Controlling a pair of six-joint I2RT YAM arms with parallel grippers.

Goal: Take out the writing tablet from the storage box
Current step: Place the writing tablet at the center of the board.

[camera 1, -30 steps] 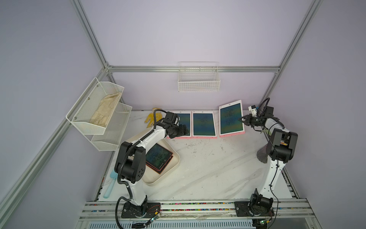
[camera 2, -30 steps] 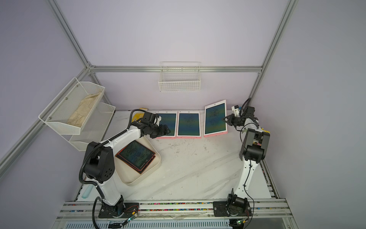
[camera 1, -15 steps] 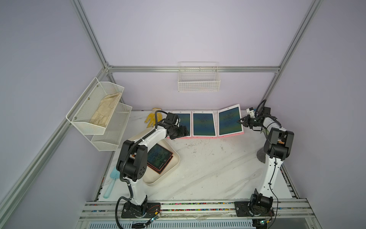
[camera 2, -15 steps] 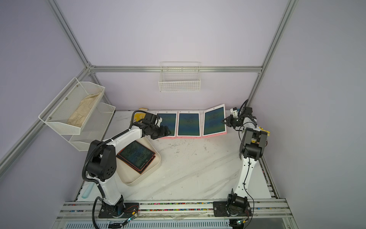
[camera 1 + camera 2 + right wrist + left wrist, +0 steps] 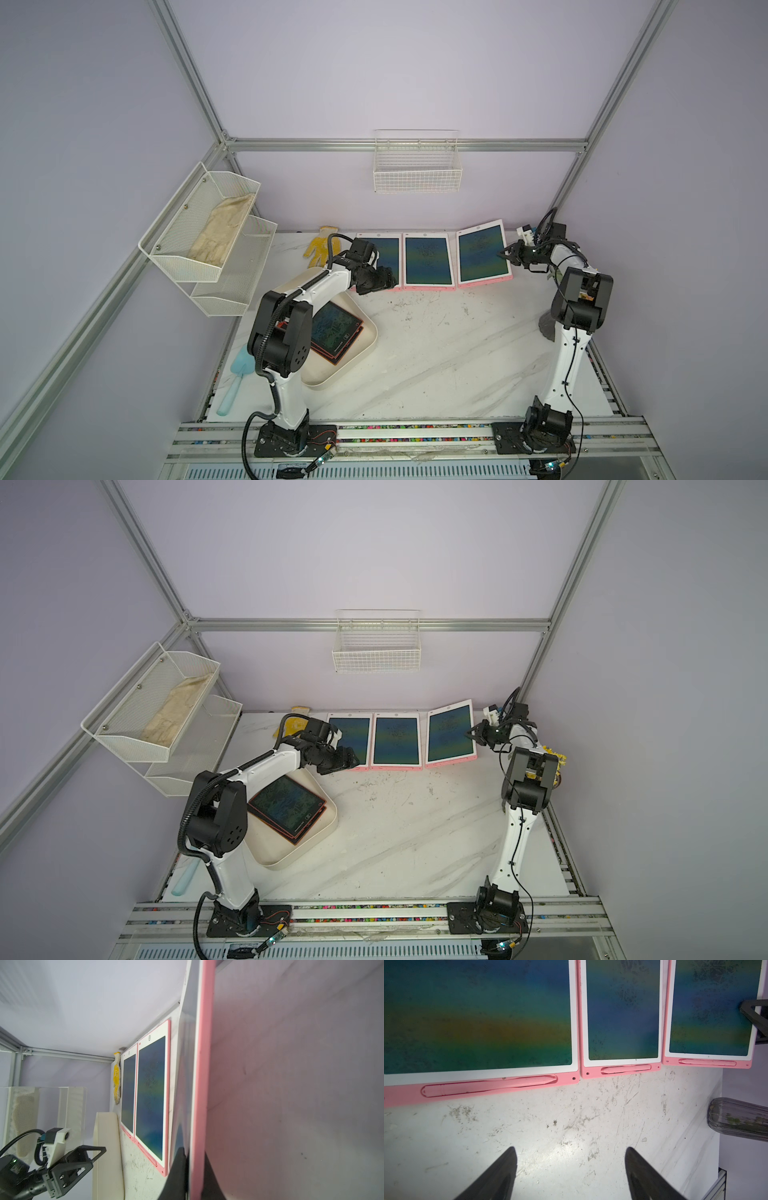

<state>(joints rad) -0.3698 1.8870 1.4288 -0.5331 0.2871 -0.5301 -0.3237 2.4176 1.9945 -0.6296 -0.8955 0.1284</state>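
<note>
Lying at eight o'clock on the white marbled counter (image 5: 436, 353), cream-white shallow plastic storage box (image 5: 351, 368) with a stack of dark-screened, red-framed writing tablets (image 5: 336, 328) flat inside, askew to its walls. Likely light, thin and stiff; slick across the screen and probably easy to scratch, so better pinched at a frame edge, perhaps after tipping the top one up against a wall. At eleven o'clock, left claw (image 5: 571, 1150) spread wide and empty, hovering over bare counter just in front of the leftmost pink-framed tablet (image 5: 391, 253). Along twelve o'clock, that one and the middle pink-framed tablet (image 5: 428, 259) flat, side by side. At one o'clock, tilted pink-framed tablet (image 5: 482, 255), right edge raised, pinched at that edge by the right claw (image 5: 508, 252), closed narrow on the frame.
</note>
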